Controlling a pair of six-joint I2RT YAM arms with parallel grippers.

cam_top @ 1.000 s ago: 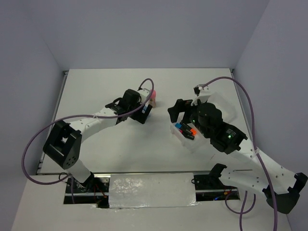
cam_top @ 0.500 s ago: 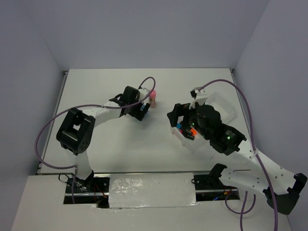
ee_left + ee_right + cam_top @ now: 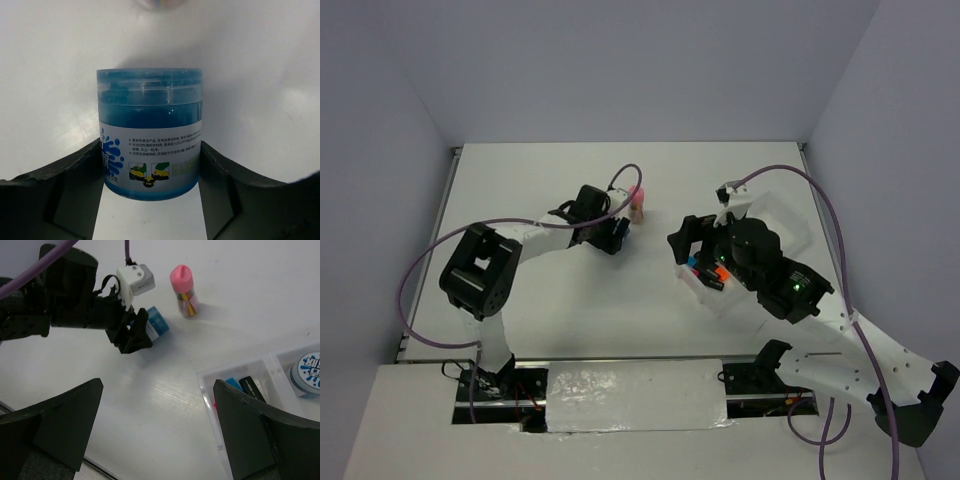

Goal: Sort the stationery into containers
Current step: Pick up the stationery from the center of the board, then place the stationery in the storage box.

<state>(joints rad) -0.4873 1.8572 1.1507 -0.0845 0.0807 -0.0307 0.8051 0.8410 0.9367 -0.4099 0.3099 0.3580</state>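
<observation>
Left gripper: the left gripper (image 3: 150,149) is low at the middle of the table (image 3: 540,180) and closed on the blue jar (image 3: 150,115), with one finger against each side of it.
Blue jar: a small round translucent tub with a blue lid and a white printed label. It sits on the table between the fingers, its lid end pointing away from the wrist. Whether it stands or lies on its side I cannot tell.
Pink-capped tube: the pink-capped tube (image 3: 183,291) stands upright on the table at 1 o'clock from the blue jar, near it but apart, with nothing touching it.
Tray: the tray (image 3: 235,366) is translucent white and divided into compartments. It lies at 3 o'clock from the left gripper, on the right half of the table.
Markers: the blue-capped marker (image 3: 232,385) and the orange-capped marker (image 3: 717,272) lie side by side in the tray's 9 o'clock compartment. A speck of pink-red shows beside them, too small to name.
Second jar: the second jar (image 3: 307,371) sits in the neighbouring compartment with its blue-and-white printed lid facing up, partly cut off by the picture edge.
Right gripper: the right gripper (image 3: 159,387) hangs above the tray's 9 o'clock end. Its fingers are spread wide and hold nothing.
</observation>
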